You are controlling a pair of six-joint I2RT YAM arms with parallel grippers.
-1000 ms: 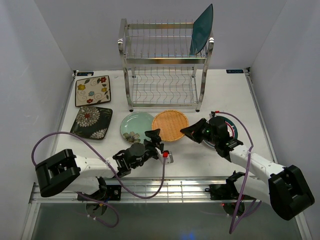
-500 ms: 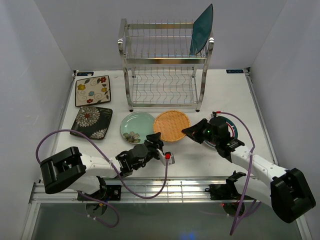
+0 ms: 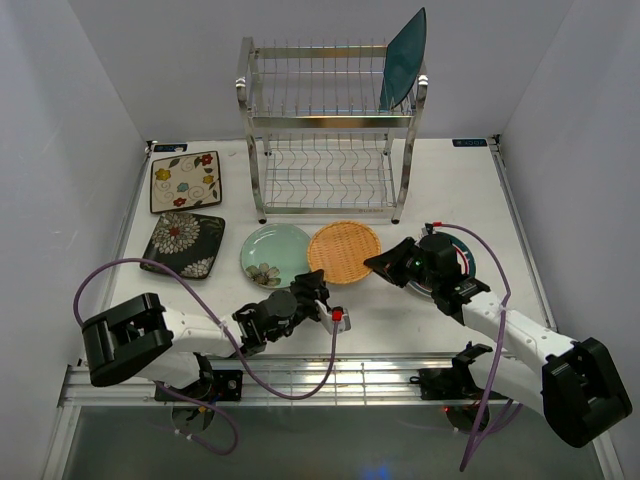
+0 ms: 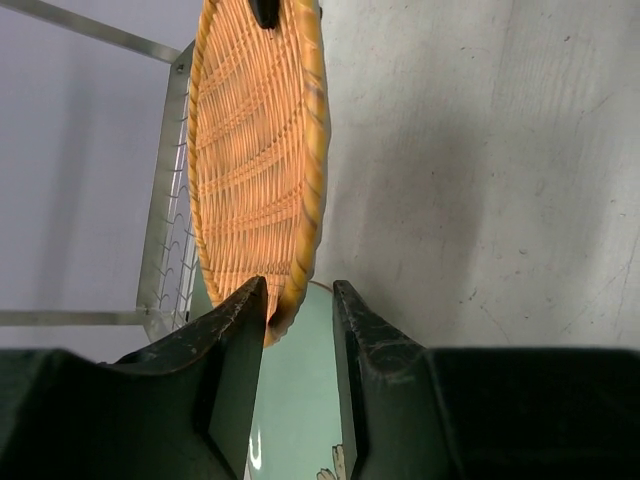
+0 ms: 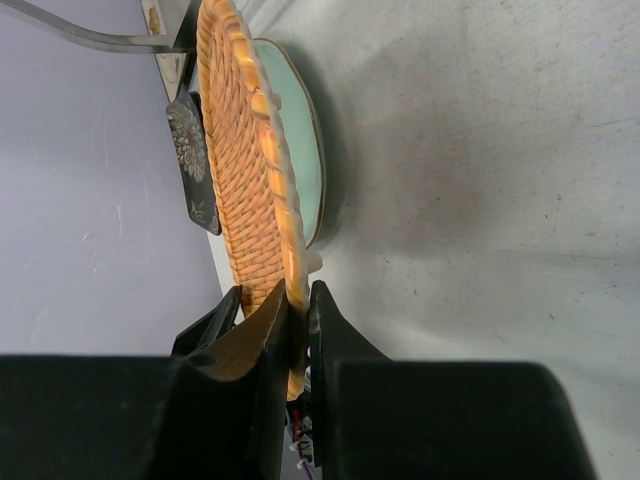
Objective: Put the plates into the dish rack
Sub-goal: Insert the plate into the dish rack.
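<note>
The woven orange-tan plate [image 3: 343,250] [image 4: 255,150] [image 5: 245,170] is tipped up off the table, its left edge over the pale green plate [image 3: 272,252] [image 4: 300,400] [image 5: 300,130]. My right gripper [image 3: 378,262] [image 5: 298,290] is shut on its right rim. My left gripper [image 3: 312,283] [image 4: 300,285] straddles the near-left rim; one finger touches the rim and a gap remains at the other. The dish rack [image 3: 330,130] [image 4: 160,250] stands at the back, with a teal plate [image 3: 403,60] upright in its top tier.
A dark floral plate [image 3: 183,245] [image 5: 190,160] and a cream floral rectangular plate [image 3: 186,181] lie at the left. A white plate with a dark striped rim [image 3: 465,262] lies partly under my right arm. Purple cables loop near both arm bases.
My left gripper has stayed at the woven plate's rim, and its jaws have narrowed round it. The right gripper has kept its hold on the plate.
</note>
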